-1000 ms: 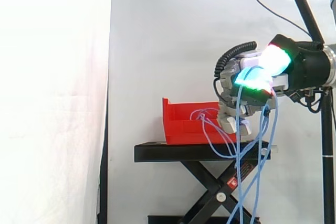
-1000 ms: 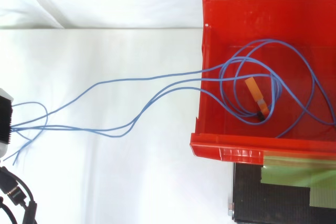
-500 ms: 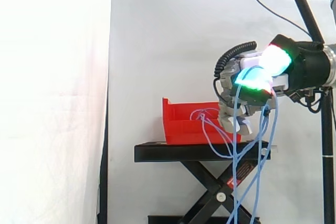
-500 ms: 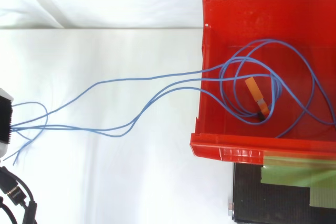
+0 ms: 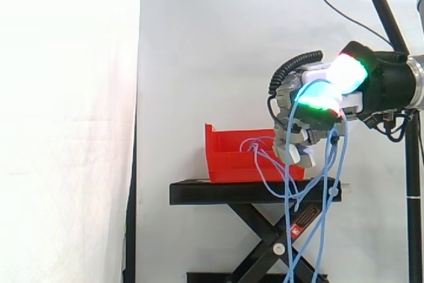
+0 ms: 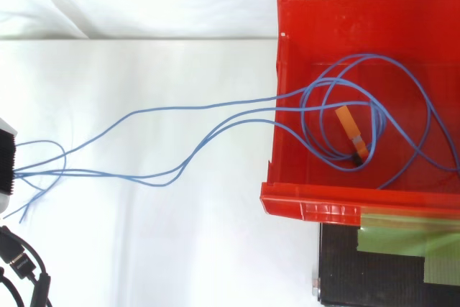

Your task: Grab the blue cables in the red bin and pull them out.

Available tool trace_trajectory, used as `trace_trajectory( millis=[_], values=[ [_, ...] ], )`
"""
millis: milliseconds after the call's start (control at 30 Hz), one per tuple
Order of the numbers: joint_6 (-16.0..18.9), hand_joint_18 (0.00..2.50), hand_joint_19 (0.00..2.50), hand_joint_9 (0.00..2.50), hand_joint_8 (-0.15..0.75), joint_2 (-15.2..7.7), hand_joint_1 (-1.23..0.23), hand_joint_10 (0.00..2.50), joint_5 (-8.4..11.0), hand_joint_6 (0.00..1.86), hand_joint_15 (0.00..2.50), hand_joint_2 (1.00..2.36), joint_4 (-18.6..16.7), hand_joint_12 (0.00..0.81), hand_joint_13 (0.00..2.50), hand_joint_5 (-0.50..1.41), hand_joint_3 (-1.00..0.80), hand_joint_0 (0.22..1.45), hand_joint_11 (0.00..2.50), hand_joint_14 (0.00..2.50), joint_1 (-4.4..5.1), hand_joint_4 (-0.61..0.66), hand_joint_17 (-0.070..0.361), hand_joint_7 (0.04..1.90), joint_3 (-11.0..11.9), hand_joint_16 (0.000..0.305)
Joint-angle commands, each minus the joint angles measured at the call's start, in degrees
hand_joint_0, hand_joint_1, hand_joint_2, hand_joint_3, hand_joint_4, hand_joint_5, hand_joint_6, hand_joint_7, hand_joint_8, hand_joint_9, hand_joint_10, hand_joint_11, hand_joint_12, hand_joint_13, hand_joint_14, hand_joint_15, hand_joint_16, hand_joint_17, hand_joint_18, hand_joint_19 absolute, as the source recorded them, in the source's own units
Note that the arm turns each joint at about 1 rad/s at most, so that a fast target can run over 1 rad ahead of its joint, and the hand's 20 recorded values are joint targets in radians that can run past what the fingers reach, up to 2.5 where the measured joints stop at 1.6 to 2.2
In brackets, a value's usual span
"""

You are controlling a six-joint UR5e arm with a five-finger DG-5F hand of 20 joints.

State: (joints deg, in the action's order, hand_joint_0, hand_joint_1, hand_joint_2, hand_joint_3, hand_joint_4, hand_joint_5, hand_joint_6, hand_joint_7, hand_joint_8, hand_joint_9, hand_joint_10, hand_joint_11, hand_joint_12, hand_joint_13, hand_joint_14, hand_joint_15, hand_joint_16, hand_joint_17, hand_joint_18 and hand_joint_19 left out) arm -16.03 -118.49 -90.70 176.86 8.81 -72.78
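Gripping blue cables (image 6: 215,106) drawn partway out of the red bin (image 5: 232,157).
The hand (image 5: 310,103), its fingers curled round the strands, hovers beside the bin over the black stand (image 5: 218,193); cable loops and an orange piece (image 6: 351,129) lie inside the bin.

hand (image 5: 317,103) curled on blue cables (image 5: 287,230) | right of red bin (image 5: 228,158)

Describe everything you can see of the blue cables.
The blue cables are thin, flexible strands. Several loops lie coiled in the red bin, with an orange piece among them; three strands run out over its wall to the hand, whose curled fingers hold them. From the hand, loose lengths hang down past the black stand.
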Motion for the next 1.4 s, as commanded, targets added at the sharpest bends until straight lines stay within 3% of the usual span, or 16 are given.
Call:
trace_trajectory(
  millis=[0,1367],
  values=[
    [-0.01,0.80,0.97,1.06,0.209,0.01,-1.04,0.03,-0.09,0.08,0.68,1.00,-0.03,0.318,0.88,1.09,-1.00,0.73,0.87,0.03,-0.02,0.20,0.109,0.89,0.00,0.049],
    [-0.27,0.80,0.96,1.06,0.204,0.01,-1.05,0.03,0.26,0.10,0.69,1.00,-1.35,0.317,0.88,1.07,-1.00,0.74,0.87,0.03,0.33,0.19,0.109,0.89,0.00,0.048]
  ],
)
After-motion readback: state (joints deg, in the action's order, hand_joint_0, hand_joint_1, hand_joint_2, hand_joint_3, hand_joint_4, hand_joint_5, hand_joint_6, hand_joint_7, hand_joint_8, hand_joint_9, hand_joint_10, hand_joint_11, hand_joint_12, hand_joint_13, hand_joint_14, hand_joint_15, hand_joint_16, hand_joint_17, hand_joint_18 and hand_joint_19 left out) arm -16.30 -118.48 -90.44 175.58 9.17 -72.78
